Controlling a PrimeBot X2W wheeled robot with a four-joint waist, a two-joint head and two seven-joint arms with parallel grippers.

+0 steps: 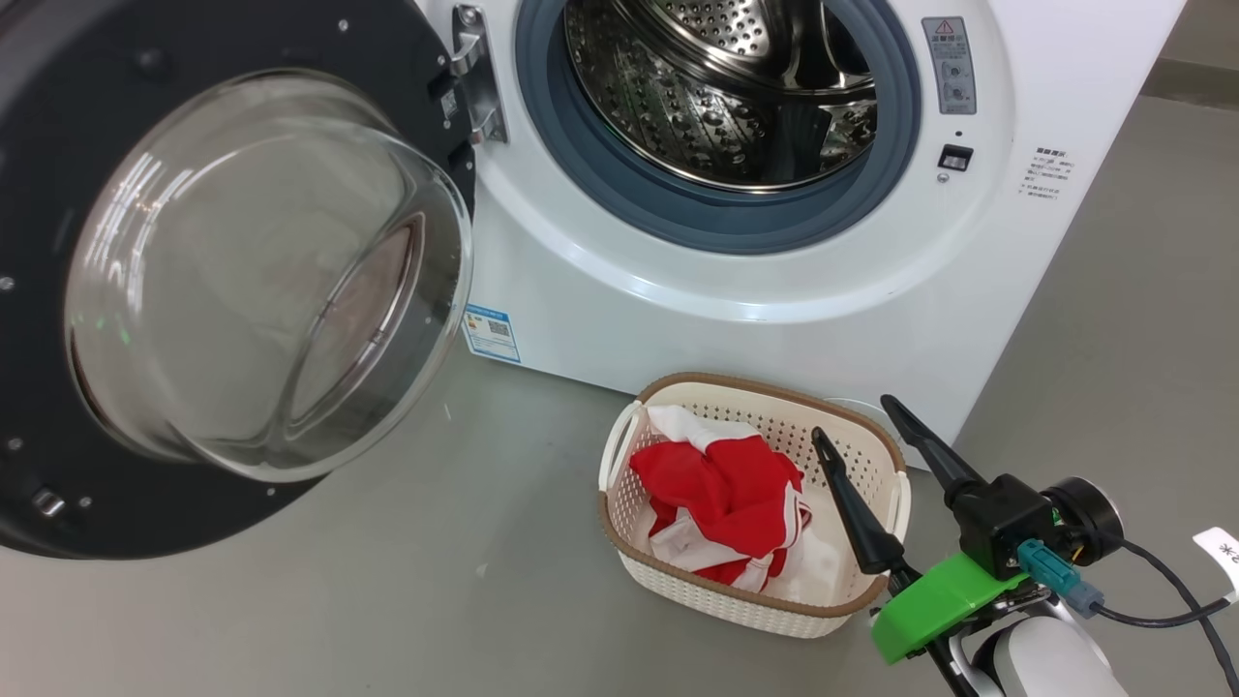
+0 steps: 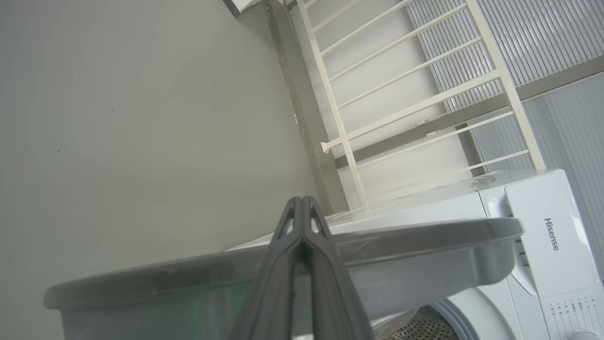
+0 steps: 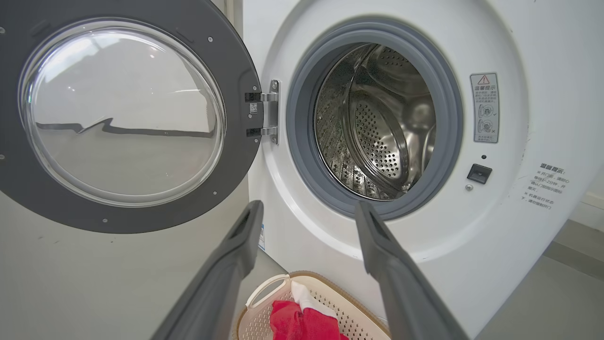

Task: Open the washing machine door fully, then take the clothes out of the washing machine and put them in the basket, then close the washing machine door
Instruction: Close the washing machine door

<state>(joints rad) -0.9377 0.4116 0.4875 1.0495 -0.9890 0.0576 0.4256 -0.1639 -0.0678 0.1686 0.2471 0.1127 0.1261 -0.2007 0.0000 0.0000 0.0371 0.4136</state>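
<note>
The right gripper (image 1: 854, 418) hangs spread wide and empty just over the basket (image 1: 774, 392), where the red, white-trimmed clothes (image 1: 721, 494) lie. The left gripper (image 2: 302, 203) is pinched together on nothing, by the edge of the washing machine door (image 1: 261, 281), which is swung wide; contact cannot be told. The washing machine (image 1: 774, 319) reads "Hisense" (image 2: 551, 234). A red-triangle warning label (image 1: 949, 63) sits right of the steel drum (image 1: 716, 87), and a blue sticker (image 1: 491, 334) low left.

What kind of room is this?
Probably a laundry corner, perhaps a test space: a white front-loading washing machine with its door open, and a basket of red clothes on a bare grey floor.
</note>
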